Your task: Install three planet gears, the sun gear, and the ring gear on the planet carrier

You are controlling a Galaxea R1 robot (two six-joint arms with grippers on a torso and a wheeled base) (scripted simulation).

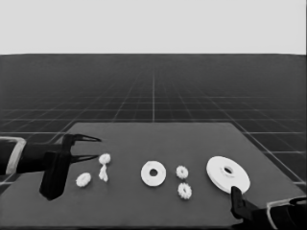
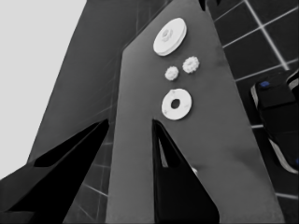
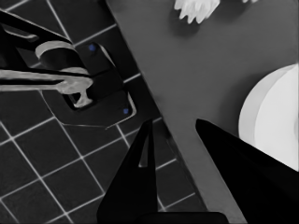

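Nearest to us, at the head view's lower right corner, we find the right gripper [image 1: 238, 201] parked at the near right edge of the table [image 1: 153, 211]. Its two fingers stand apart with nothing between them, as the right wrist view [image 3: 175, 135] confirms.

Just beyond it lies the larger round part [image 1: 228, 174], a smooth white stepped disc with a raised centre and a small hole. It lies flat, axis vertical.

To its left we see two gears, one nearer [image 1: 184, 191] and one just behind it [image 1: 182, 172]. Both are small white toothed wheels lying flat, close together but apart.

Left again lies the smaller round part [image 1: 153, 173], a flat washer-like white disc with a dark round centre hole, near the middle of the table.

Toward the left end a third gear [image 1: 83, 179] lies flat. Beside it a thin white piece [image 1: 103, 173] stands with its long axis running away from us, and a fourth gear [image 1: 104, 158] touches its far end.

The left gripper [image 1: 96, 147] waits over the table's left end, fingers spread and holding nothing, tips pointing right toward that fourth gear.
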